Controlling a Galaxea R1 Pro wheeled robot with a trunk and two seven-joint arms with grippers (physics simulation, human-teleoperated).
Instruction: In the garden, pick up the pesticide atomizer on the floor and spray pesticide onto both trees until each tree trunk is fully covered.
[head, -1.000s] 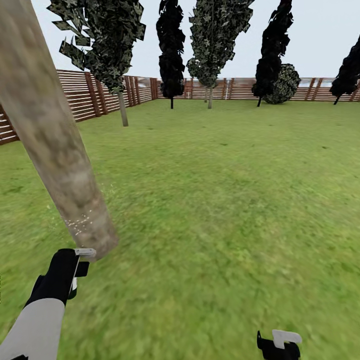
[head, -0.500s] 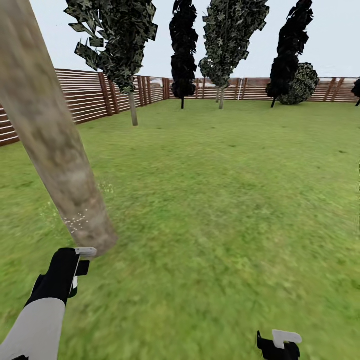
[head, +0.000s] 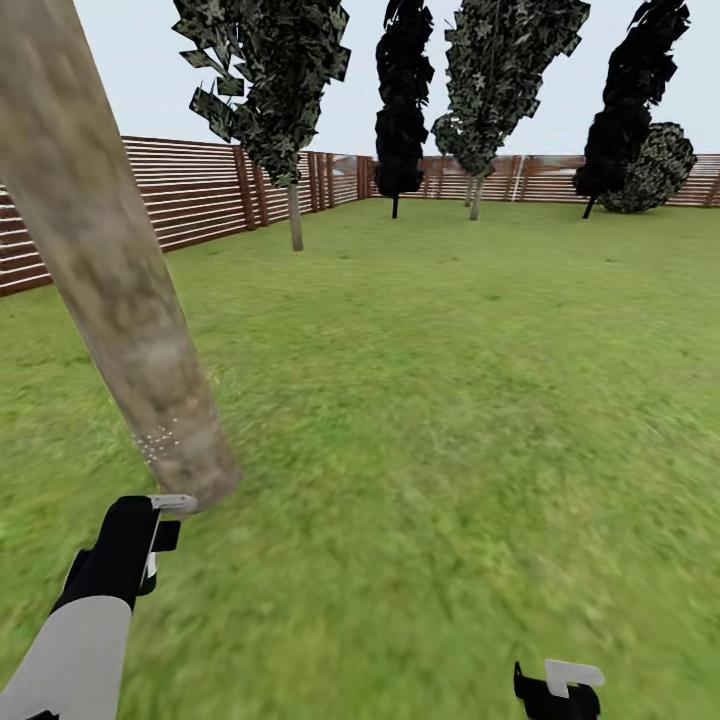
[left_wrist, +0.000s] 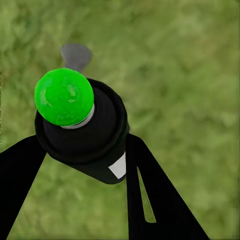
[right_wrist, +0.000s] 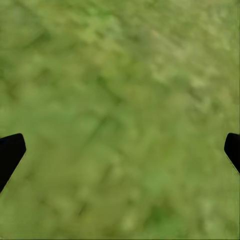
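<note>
Here, I held the pesticide atomizer (left_wrist: 82, 132) clamped in my left gripper (left_wrist: 80, 165), its grey nozzle (head: 173, 504) just beside the foot of the leaning tree trunk (head: 110, 270).

My right gripper (right_wrist: 120, 150) hung spread wide and empty above the lawn (head: 450, 400); pale specks dotted the trunk's base.

The left arm reaches forward and low, its grey forearm ending in the black left pincer (head: 150, 530), whose two fingers (left_wrist: 150, 200) are clamped on the pesticide atomizer (left_wrist: 82, 130). The right pincer (head: 558, 690) sits low near the body, its fingertips (right_wrist: 10, 152) spread wide apart.
</note>
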